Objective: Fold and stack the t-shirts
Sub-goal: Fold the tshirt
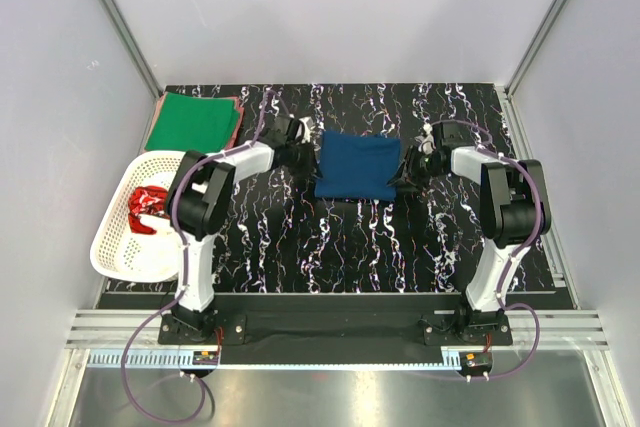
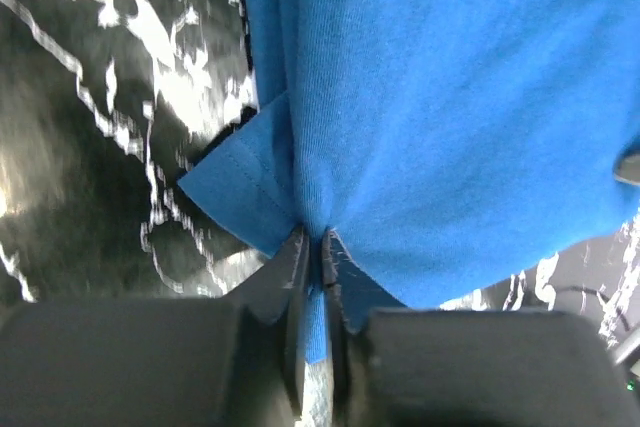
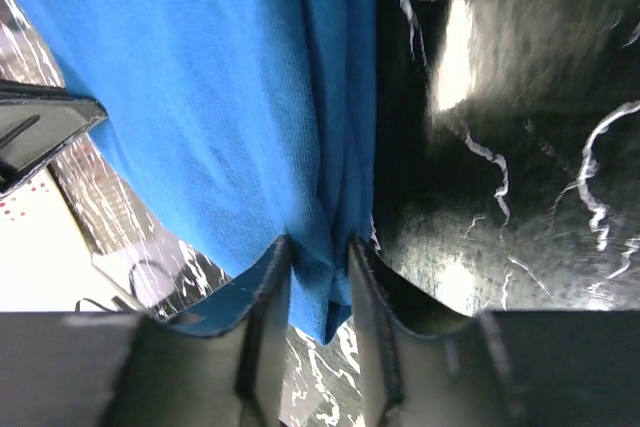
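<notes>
A blue t-shirt [image 1: 355, 167] lies folded in the middle of the table, between my two grippers. My left gripper [image 1: 306, 156] is at its left edge, and in the left wrist view the left gripper [image 2: 318, 239] is shut on a thin pinch of the blue t-shirt [image 2: 450, 97]. My right gripper [image 1: 404, 171] is at the shirt's right edge. In the right wrist view the right gripper [image 3: 320, 247] is closing on a thick fold of the blue t-shirt [image 3: 220, 97]. A green t-shirt [image 1: 192, 120] lies folded at the back left, on a reddish-pink one [image 1: 239, 119]. A red t-shirt [image 1: 148, 209] sits in the basket.
A white lattice basket [image 1: 120, 247] stands at the left edge of the black marbled table [image 1: 340, 247]. Grey walls close in the back and both sides. The arm bases are bolted at the near edge.
</notes>
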You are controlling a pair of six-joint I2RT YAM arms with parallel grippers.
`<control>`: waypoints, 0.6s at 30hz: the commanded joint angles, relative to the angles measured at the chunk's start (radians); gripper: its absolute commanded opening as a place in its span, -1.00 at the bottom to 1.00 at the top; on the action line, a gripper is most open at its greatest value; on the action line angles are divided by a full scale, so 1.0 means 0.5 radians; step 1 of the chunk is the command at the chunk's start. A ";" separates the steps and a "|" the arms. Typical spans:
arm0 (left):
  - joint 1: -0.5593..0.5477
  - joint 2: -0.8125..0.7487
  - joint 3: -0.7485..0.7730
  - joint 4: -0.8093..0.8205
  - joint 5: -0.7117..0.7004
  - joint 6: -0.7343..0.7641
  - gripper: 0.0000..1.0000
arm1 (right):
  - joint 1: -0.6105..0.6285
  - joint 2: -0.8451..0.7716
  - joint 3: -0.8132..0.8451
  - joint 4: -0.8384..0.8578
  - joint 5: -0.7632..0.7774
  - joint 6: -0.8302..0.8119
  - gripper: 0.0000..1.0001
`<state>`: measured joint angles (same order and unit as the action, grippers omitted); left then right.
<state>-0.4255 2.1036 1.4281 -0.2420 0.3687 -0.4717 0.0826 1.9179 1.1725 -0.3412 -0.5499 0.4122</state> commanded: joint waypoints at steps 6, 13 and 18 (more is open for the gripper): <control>-0.020 -0.556 -0.561 0.101 0.165 -0.158 -0.95 | 0.111 -0.359 -0.430 0.084 -0.106 0.025 -0.44; -0.042 -0.988 -1.113 0.058 0.088 -0.311 -0.43 | 0.221 -0.678 -0.805 0.051 -0.005 0.130 -0.14; -0.023 -1.011 -0.857 -0.157 -0.145 -0.201 0.04 | 0.218 -0.814 -0.680 -0.091 0.130 0.087 0.25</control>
<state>-0.4458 1.6272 0.8890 -0.2996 0.3809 -0.5972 0.1932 1.5738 0.7731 -0.3641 -0.5354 0.4652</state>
